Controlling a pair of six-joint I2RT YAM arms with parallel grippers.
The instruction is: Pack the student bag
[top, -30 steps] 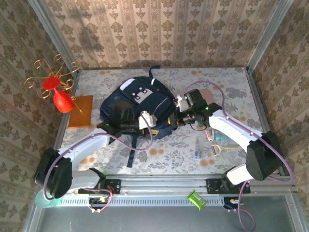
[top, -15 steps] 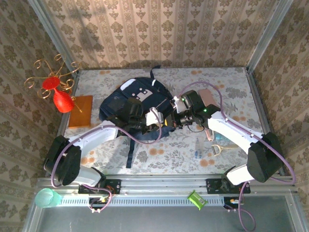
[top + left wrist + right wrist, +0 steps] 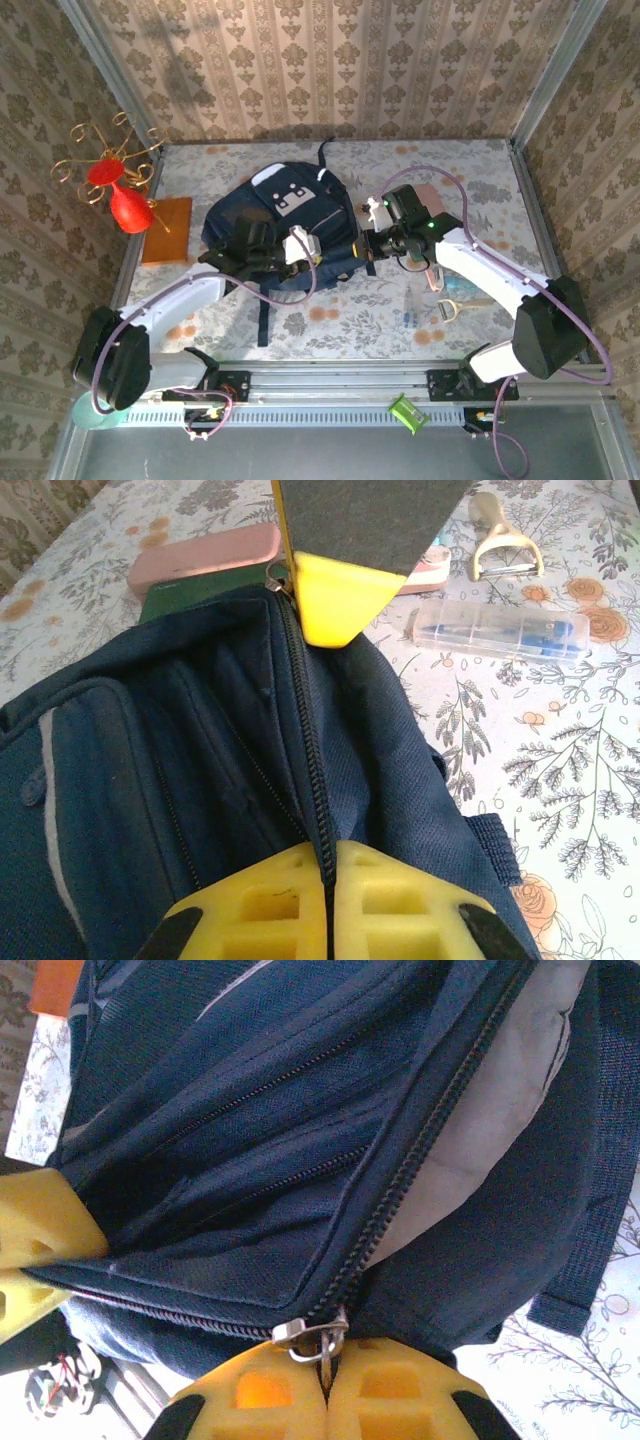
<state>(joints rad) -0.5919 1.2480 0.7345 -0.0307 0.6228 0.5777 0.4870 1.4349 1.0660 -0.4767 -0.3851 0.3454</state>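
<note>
A dark navy backpack (image 3: 283,218) lies in the middle of the flower-patterned table (image 3: 480,170), its white-grey patches toward the far wall and a dark strap trailing toward the near edge. Both arms meet at its near right corner. The left pincer (image 3: 312,257) is pressed together on the bag's fabric right at the zip line; its wrist camera shows the yellow fingers (image 3: 270,900) meeting on the closed zip track of the backpack (image 3: 190,760). Facing it, the right pincer (image 3: 357,248) is clamped on the metal zip pull (image 3: 313,1336), its yellow fingers (image 3: 385,1390) meeting around the ring at the end of the track. Beyond the pull the zip stands parted, showing pale grey lining (image 3: 500,1110).

On the table just right of the bag lie a pink case (image 3: 205,558) on top of a flat dark book (image 3: 165,602), a clear plastic box (image 3: 495,630) with blue contents, and a peeler (image 3: 503,542). At the left edge of the table stand a red vase (image 3: 128,208) with gold wire curls and, beside it, an orange board (image 3: 168,232).
</note>
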